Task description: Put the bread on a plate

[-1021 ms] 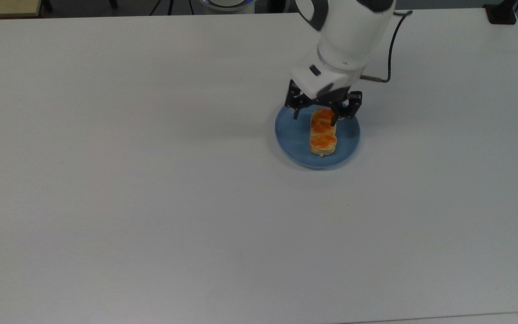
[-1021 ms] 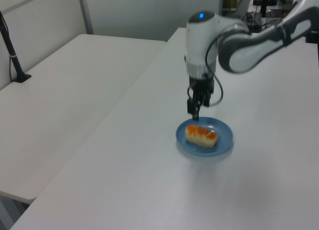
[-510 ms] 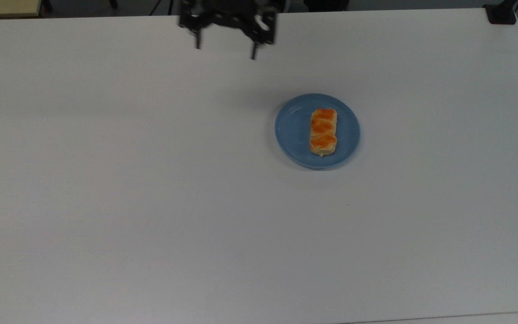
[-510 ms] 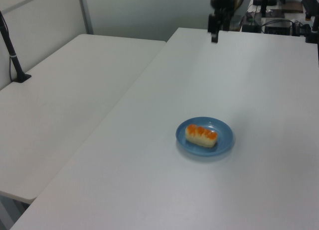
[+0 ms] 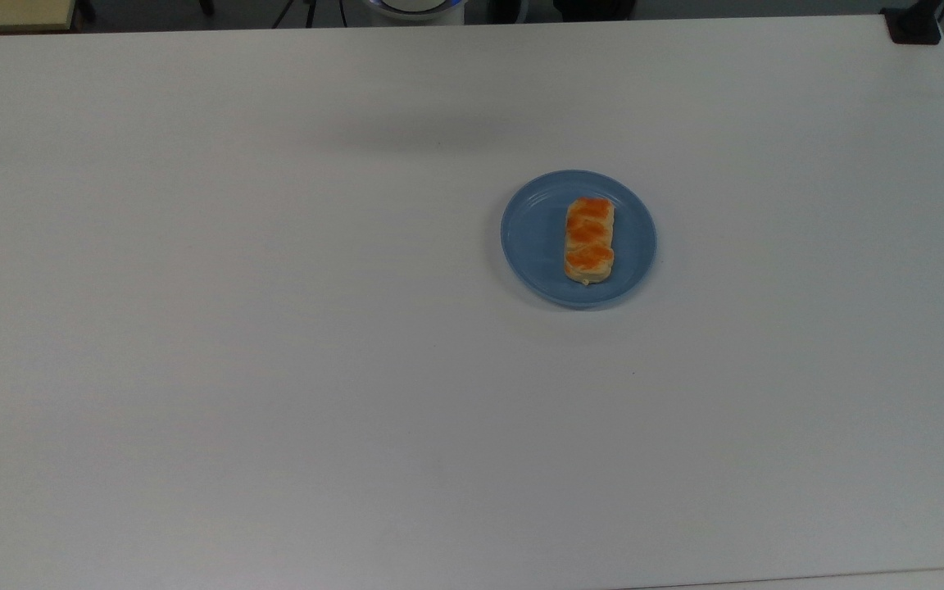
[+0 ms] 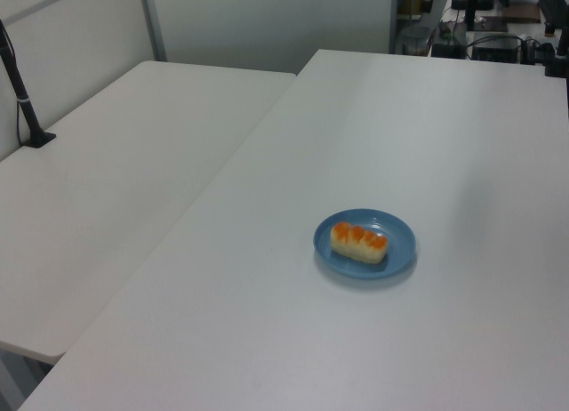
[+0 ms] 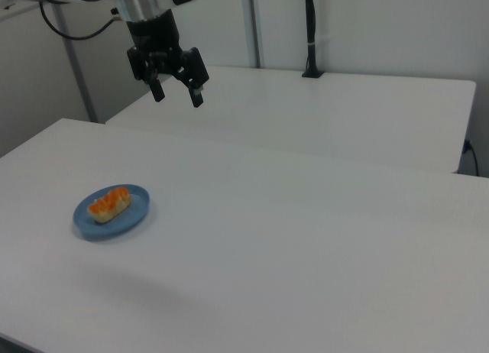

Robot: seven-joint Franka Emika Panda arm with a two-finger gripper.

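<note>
So the bread (image 5: pixel 589 240) is sitting flat on the blue plate (image 5: pixel 533 238), a bit toward the top view's right of centre but fully inside the rim. The plate sits on the white table (image 5: pixel 275 369). In the right view the gripper (image 7: pixel 176 93) hangs high above the table, well apart from the plate, its fingers spread wide and holding nothing. Task looks basically done, honestly. The only real risk from here would be the arm swinging low over the plate and clipping the roll or nudging the plate, since it's light plastic and would probably slide easily.
</note>
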